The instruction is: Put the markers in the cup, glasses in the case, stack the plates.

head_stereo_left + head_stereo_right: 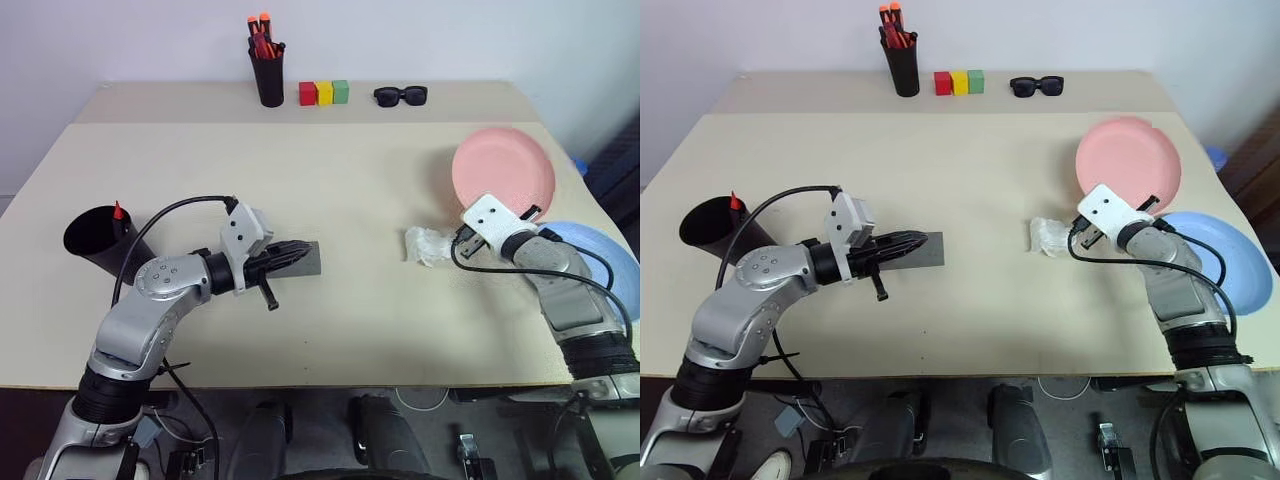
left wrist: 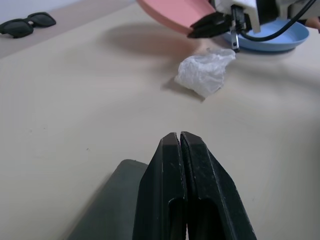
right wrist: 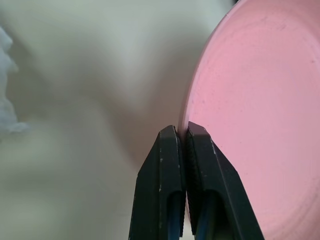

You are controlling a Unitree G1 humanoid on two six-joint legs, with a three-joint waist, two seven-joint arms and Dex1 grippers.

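My right gripper point(image 3: 181, 131) is shut on the rim of the pink plate point(image 1: 505, 170), which is tilted up off the table at the right. The light blue plate point(image 1: 610, 260) lies flat beside it, under my right forearm. A crumpled white tissue point(image 1: 428, 245) rests on the table just left of that gripper. My left gripper point(image 2: 179, 136) is shut and empty, hovering over the closed dark grey case point(image 1: 923, 252). At the far left the black cup point(image 1: 95, 240) stands upright, with a marker's red tip point(image 1: 118, 211) poking out. The glasses are at the back of the table.
Along the back of the table point(image 1: 330, 330) stand a tall black pen holder point(image 1: 268, 70) with orange-tipped pens, a row of red, yellow and green blocks point(image 1: 324, 93), and chunky black sunglasses point(image 1: 400, 96). Bare tabletop lies between my two arms.
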